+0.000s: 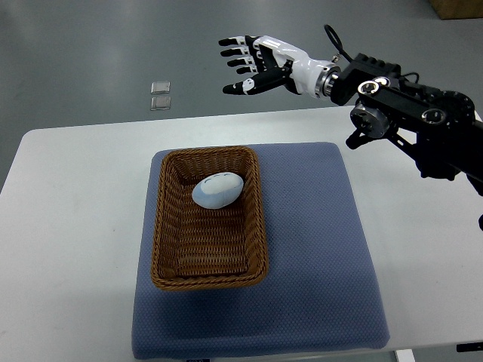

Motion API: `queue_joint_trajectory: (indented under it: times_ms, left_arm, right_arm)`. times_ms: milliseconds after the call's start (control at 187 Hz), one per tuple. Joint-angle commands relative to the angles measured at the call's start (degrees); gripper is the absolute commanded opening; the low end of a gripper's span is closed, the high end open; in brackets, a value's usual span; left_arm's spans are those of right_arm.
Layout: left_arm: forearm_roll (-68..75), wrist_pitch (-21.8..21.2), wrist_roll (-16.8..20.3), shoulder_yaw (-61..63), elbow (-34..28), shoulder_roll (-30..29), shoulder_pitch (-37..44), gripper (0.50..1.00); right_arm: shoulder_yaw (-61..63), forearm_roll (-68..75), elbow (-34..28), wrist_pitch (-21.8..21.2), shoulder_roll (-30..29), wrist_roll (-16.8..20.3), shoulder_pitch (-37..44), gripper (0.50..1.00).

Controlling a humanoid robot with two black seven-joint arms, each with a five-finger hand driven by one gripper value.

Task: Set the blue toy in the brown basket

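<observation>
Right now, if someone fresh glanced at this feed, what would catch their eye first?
Probably the right hand, black and white with fingers spread and holding nothing, raised beyond the table's far edge at the top of the picture. Next, the pale blue toy lying inside the brown basket, toward its far end. The basket sits on the left part of a blue mat on the white table.

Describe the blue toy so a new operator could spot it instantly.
Find the blue mat on the white table; on its left side sits a brown basket. The toy lies in the basket's far end, a smooth pale-blue egg shape, the only thing inside the basket.
</observation>
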State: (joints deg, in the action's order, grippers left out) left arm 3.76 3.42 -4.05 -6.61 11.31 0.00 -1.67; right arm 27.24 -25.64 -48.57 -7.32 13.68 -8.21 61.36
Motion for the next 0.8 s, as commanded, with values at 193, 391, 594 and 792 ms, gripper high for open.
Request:
queue_joint_trajectory:
  times_ms: [193, 391, 594, 792]
  left_arm:
    - [0.0, 0.0, -0.2, 0.1, 0.1, 0.0, 0.0, 1.0]
    - [0.0, 0.0, -0.3, 0.2, 0.1, 0.0, 0.0, 1.0]
    - [0.0, 0.0, -0.3, 0.2, 0.1, 0.0, 0.0, 1.0]
    - [0.0, 0.0, -0.3, 0.2, 0.2, 0.0, 0.0, 1.0]
  right_arm:
    - [25.8, 11.7, 0.5, -3.8, -2.8, -0.5, -19.8, 0.911]
    - [29.8, 16.5, 5.4, -11.0, -4.6, -1.0, -24.8, 0.911]
    - [29.8, 17.5, 6.7, -15.1, -4.7, -2.2, -26.6, 0.911]
    - [29.8, 17.5, 6.8, -15.4, -4.7, -2.2, -26.6, 0.911]
